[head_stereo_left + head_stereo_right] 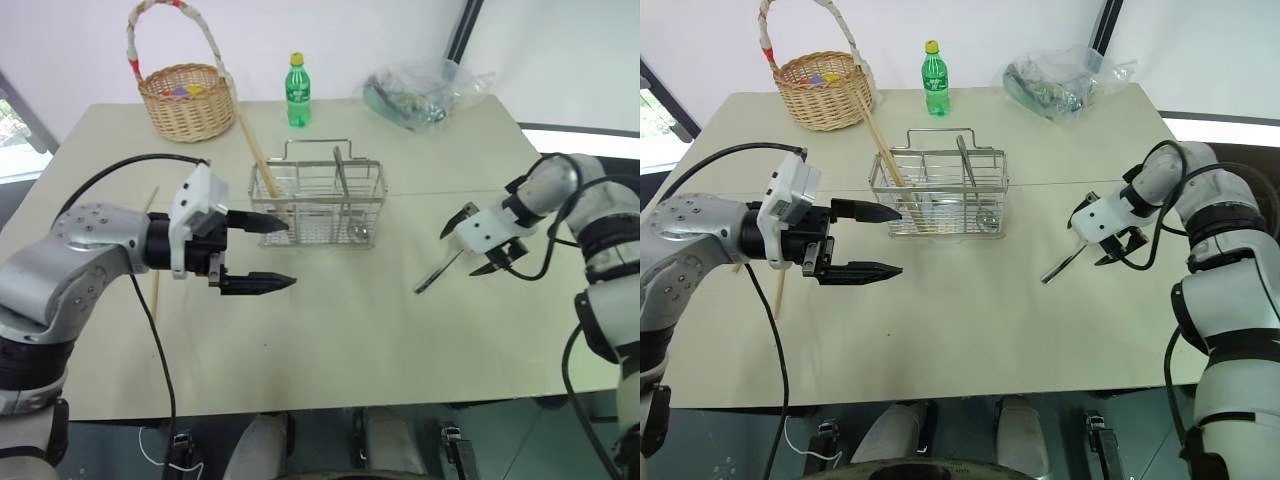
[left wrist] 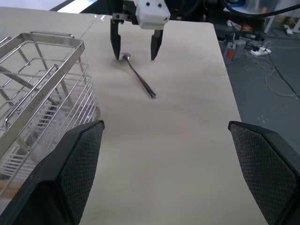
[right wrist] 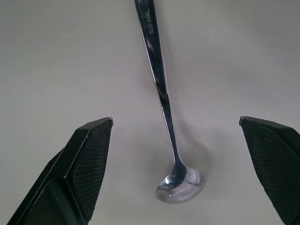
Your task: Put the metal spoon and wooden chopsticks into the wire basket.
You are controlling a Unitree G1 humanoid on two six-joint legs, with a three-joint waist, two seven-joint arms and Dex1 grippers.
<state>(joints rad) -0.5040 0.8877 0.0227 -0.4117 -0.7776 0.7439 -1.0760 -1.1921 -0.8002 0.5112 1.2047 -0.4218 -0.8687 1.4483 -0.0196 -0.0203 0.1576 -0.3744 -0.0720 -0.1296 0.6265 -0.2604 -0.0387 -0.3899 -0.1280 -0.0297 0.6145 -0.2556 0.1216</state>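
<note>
The wire basket stands mid-table. One wooden chopstick leans in its left end, and a metal utensil stands in a middle compartment. Two more chopsticks lie on the table at the left, partly hidden behind my left arm. The metal spoon lies flat on the table to the right of the basket. My right gripper hangs open just above it, pointing down, one finger on each side of the bowl end. My left gripper is open and empty, pointing right, close to the basket's front left corner.
A round wicker basket with a tall handle, a green bottle and a clear plastic bag stand along the table's far edge. A black cable loops from my left arm over the table.
</note>
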